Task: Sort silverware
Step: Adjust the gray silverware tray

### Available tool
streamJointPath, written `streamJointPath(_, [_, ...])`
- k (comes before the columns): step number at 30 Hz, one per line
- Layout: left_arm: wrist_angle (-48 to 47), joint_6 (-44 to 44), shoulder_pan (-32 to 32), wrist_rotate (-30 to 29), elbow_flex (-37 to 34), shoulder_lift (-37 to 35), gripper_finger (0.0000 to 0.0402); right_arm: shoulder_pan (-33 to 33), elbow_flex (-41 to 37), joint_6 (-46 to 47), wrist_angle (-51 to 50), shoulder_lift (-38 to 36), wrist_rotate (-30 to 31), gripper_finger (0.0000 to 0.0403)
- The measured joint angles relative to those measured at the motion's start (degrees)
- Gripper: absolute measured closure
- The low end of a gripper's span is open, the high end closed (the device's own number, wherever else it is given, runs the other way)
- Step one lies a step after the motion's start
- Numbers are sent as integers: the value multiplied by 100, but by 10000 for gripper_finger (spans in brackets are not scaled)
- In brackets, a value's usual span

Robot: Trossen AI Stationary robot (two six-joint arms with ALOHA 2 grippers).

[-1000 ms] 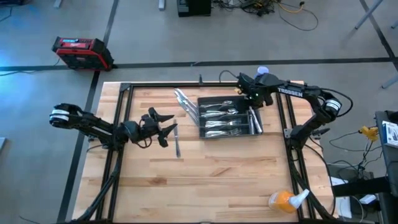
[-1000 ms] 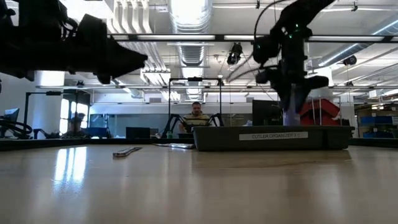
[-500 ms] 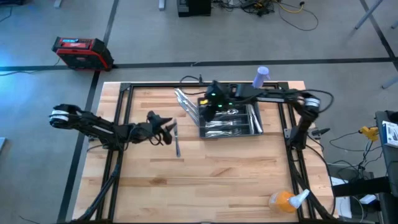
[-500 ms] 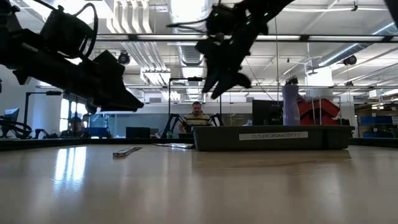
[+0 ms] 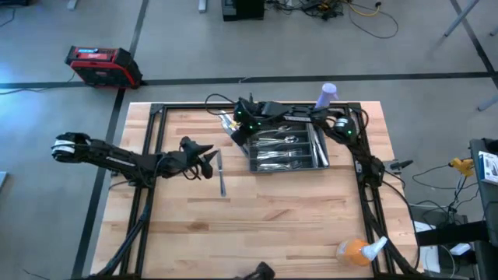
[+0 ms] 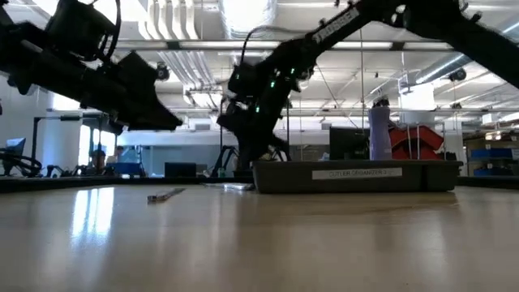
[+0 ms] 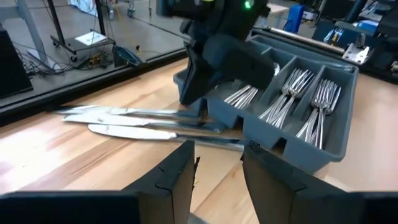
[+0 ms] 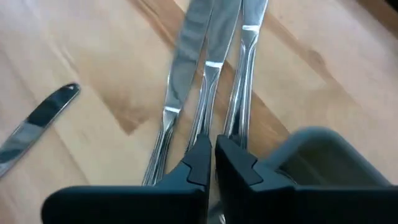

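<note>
Three silver knives (image 8: 205,68) lie side by side on the wood just left of the dark grey tray (image 5: 288,170), which holds forks (image 7: 292,99) and other silverware. A single knife (image 5: 222,180) lies apart, nearer the table's middle. My right gripper (image 8: 214,146) reaches across the tray, shut, directly over the handles of the three knives (image 5: 226,122). My left gripper (image 5: 210,162) hovers open beside the single knife, facing the tray, with nothing between its fingers (image 7: 180,174). My right gripper's shut fingertips (image 8: 199,158) point down at the middle knife's handle (image 8: 202,127), along its length. The fingers themselves hide the spot, so I cannot tell whether they touch the knife. All three knives lie flat on the table.
A purple cup (image 5: 327,95) stands at the table's far edge behind the tray. An orange and white spray bottle (image 5: 358,250) lies at the near right corner. Black frame rails (image 5: 148,155) run along both sides. Bare wood spans the table's near half.
My right gripper has swung from the tray's far right end across the tray toward the table's left, and come down over the three knives beside it.
</note>
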Motion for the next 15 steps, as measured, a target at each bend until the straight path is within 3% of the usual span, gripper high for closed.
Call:
streamJointPath(7, [-153,-62,-2,2,-4,20,283,74,661,-94,-1570,49,1664,402])
streamJointPath(15, [-100,-157,-2,3,-1,-19,283,343,976,-209,-1402,133,1330,403])
